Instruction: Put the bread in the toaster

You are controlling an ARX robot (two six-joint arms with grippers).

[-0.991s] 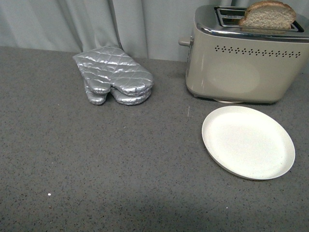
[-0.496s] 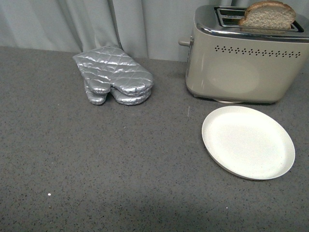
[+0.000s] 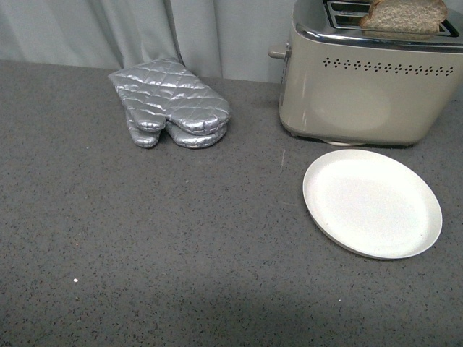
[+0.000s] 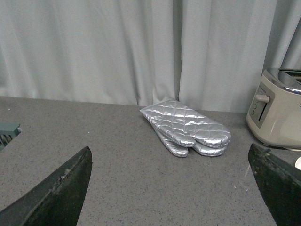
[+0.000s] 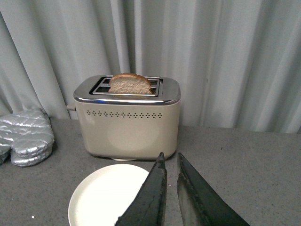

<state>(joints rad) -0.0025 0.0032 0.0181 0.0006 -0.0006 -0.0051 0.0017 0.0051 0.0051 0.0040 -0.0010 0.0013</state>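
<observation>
The beige toaster (image 3: 365, 94) with a chrome top stands at the back right of the grey counter. The bread (image 3: 403, 16), a light-brown slice with darker crust, stands upright in a toaster slot, its top sticking out. Both also show in the right wrist view: the toaster (image 5: 127, 122), the bread (image 5: 130, 84). My right gripper (image 5: 170, 157) is slightly open and empty, back from the toaster, beside the plate. My left gripper (image 4: 171, 165) is open and empty, high over the counter, well short of the mitts. Only the toaster's knob end (image 4: 277, 113) shows in the left wrist view. Neither arm shows in the front view.
An empty cream plate (image 3: 372, 202) lies in front of the toaster. Silver quilted oven mitts (image 3: 170, 105) lie at the back centre-left. Grey curtains hang behind the counter. A dark green object (image 4: 7, 132) sits at the edge of the left wrist view.
The front view has shifted slightly: everything sits a little higher in the frame and the bread is now cut off by the top edge. No object has moved on the counter.
</observation>
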